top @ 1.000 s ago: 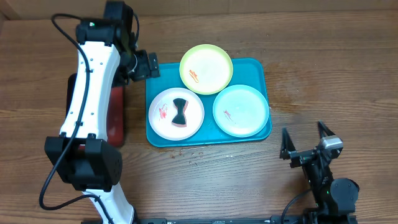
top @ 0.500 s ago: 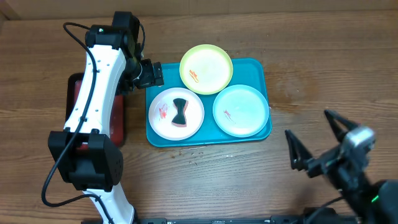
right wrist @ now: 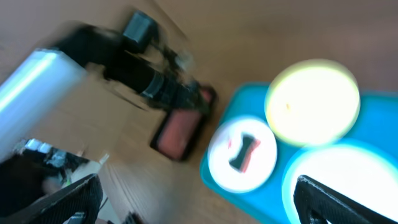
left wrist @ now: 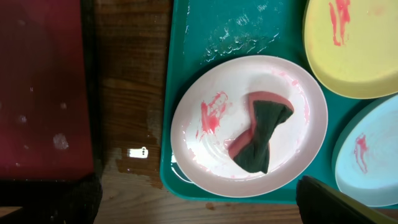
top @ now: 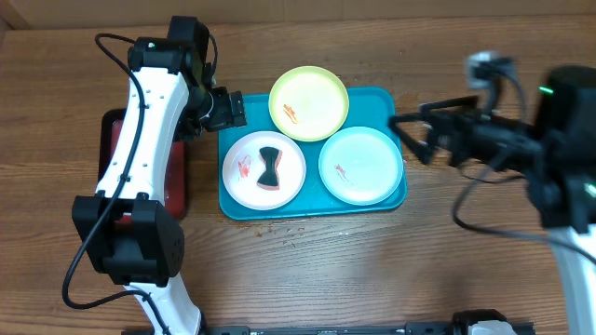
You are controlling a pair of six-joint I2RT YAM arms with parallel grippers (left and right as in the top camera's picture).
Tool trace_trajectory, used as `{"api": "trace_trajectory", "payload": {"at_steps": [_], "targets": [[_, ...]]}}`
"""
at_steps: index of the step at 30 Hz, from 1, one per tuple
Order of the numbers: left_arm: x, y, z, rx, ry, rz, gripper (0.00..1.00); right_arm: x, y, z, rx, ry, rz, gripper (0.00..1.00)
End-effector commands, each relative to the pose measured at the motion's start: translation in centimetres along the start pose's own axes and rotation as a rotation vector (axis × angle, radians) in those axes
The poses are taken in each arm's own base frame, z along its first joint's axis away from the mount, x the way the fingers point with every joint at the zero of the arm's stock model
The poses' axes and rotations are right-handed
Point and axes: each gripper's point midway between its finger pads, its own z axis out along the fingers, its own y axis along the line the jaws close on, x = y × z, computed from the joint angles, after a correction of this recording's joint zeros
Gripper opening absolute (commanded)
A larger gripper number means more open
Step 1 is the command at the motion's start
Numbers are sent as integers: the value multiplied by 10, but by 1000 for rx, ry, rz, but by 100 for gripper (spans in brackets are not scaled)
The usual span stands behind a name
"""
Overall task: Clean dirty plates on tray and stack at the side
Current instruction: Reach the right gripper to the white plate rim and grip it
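1. Plates lie three to the tray, and none has been stacked at the side. The yellow-green plate overlaps the far rim, the white plate sits near left, and the mint plate sits near right.
2. Red smears are seen on all three plates, so cleaning is judged to be barely begun.
3. A dark and pink sponge, pinched at its middle, rests on the white plate and is touched by nothing.
4. The left gripper is held with jaws spread wide and empty, above the far left corner of the tray.
5. A plate is probably to be picked up next. The sponge would best be approached from straight above and closed on at its narrow waist, so that the plate is not dragged.
6. The right gripper is also spread wide and empty, at the right edge of the tray beside the mint plate. It could be used to steady a plate.
7. A red tray lies just left of the tray, partly under the left arm, and must be cleared.
8. Water is seen on the tray floor, so sliding plates are to be expected.
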Motion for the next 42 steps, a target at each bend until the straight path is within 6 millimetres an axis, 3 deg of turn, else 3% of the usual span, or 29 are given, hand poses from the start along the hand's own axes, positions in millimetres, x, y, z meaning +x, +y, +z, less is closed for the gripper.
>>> {"api": "trace_trajectory", "payload": {"at_steps": [1,5,10,13,16,23,26,31,34,39,42], "targets": [[1,-3,1,4,5,25,100,18,-27,44,254,83,78,100],[1,-4,1,5,4,26,100,63,-40,106,405,285,51,100],[1,-4,1,9,7,26,100,107,-50,171,422,473,-40,100],[2,-5,1,11,7,26,100,119,-59,202,431,489,-68,100],[2,-5,1,11,7,26,100,117,-65,224,413,461,-78,100],[1,-5,1,11,7,25,100,97,-85,248,476,340,-132,96],[2,-4,2,10,8,25,100,104,-104,253,549,331,-99,86],[1,-5,2,12,3,26,100,122,-122,268,574,365,-55,78],[-1,-5,2,13,-2,26,100,128,-129,277,579,362,-36,62],[-1,-5,2,14,-3,26,100,139,-135,284,587,389,-35,61],[0,-6,2,16,3,27,100,147,-141,287,594,410,-31,51]]}}
